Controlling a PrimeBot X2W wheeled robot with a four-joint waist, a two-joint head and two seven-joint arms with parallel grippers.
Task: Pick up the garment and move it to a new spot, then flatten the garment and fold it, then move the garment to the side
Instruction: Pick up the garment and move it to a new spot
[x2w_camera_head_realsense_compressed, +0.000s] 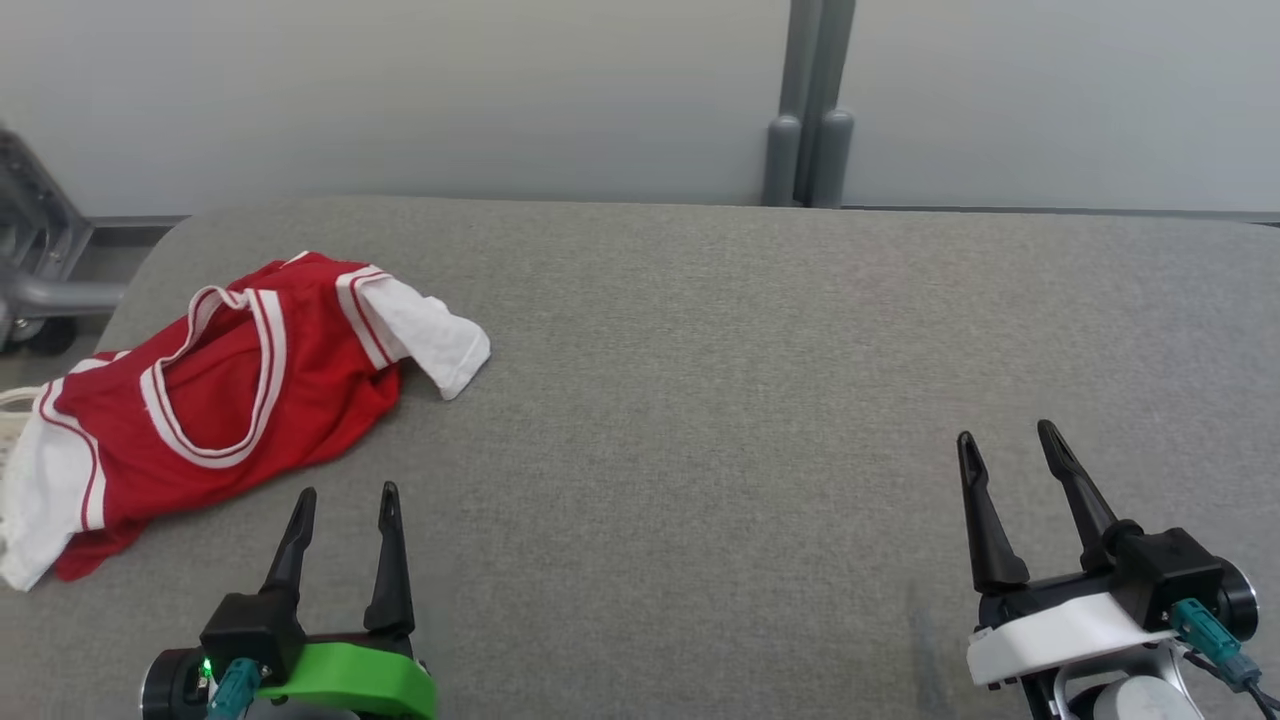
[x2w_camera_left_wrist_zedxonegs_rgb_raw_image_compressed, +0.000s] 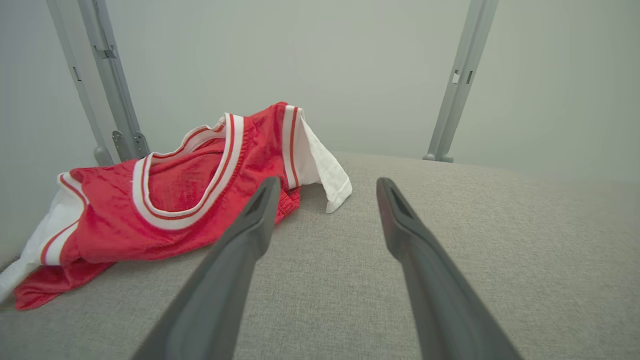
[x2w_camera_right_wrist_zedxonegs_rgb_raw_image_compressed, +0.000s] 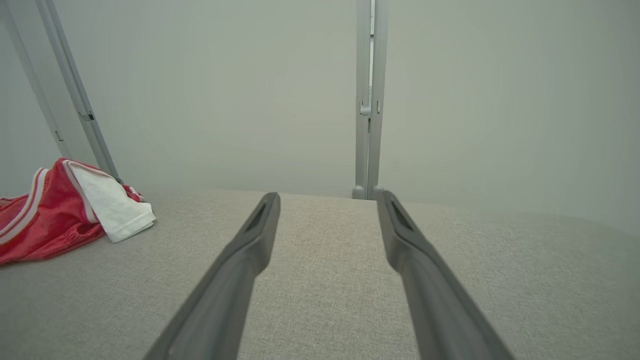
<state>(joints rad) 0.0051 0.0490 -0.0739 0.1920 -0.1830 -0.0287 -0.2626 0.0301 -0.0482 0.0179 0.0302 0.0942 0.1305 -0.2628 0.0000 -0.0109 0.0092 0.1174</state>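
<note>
Your light is soft, even and fairly bright in all three views, with no glare or hot spots. Shadows are faint: a thin one hugs the garment's edge just ahead of the left gripper. The head view is sharp. In the wrist views, the fingers blur near the lens and the posts lean at the edges.

The garment is soft cloth: the red part has a fine mesh look and a slight sheen, and the white sleeves are matt. The surface is covered with grey woven fabric, matt and a little rough. The left pincer and the right pincer look like dark matt plastic. The wall is smooth and matt.
</note>
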